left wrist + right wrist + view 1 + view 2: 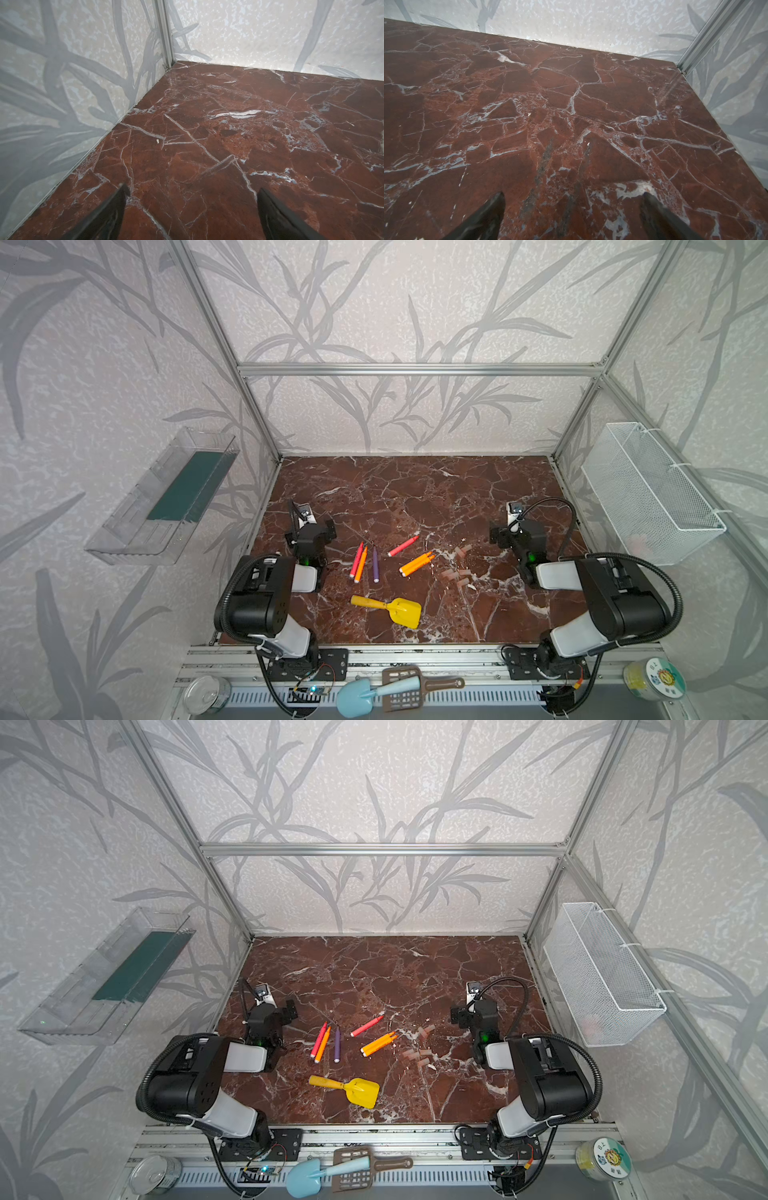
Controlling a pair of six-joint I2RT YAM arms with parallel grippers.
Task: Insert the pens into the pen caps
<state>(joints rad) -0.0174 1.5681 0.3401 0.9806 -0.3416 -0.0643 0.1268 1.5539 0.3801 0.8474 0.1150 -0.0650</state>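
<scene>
Several pens lie mid-table in both top views: a red-pink pen (356,560) beside an orange one (361,565), a purple pen (375,565), another red-pink pen (403,546) and two orange pens (417,564) side by side. Pale translucent pen caps (455,572) are scattered just right of them, also in a top view as caps (415,1052). My left gripper (193,189) is open over bare marble, left of the pens. My right gripper (574,193) is open over bare marble, right of the caps. Neither wrist view shows pens or caps.
A yellow toy shovel (390,608) lies in front of the pens. A white wire basket (648,489) hangs on the right wall, a clear tray (166,497) on the left wall. A blue scoop (357,695), brown sieve (405,691) and tin can (205,695) sit on the front rail.
</scene>
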